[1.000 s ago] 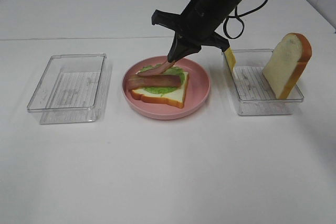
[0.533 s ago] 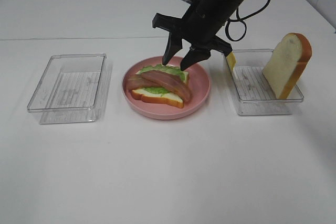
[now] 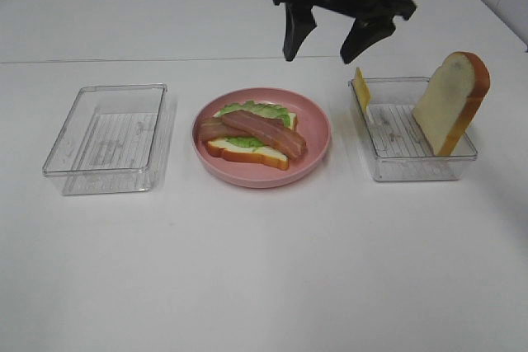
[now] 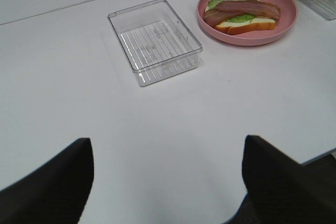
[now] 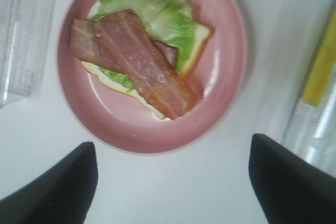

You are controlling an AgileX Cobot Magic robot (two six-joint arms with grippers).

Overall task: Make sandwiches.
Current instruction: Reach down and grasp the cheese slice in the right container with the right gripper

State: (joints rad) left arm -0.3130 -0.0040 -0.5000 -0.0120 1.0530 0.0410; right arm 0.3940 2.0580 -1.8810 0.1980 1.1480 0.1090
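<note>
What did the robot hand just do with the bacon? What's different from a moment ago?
The right gripper opened and let go of the bacon strip, which now lies flat across the lettuce on the pink plate. The gripper then rose clear of the plate, empty. The right tray with its upright bread slice and cheese slice, and the left tray, stayed put.

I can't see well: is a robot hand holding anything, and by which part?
Nothing is held. The right gripper hangs open above the plate; the left gripper is open and empty too.
</note>
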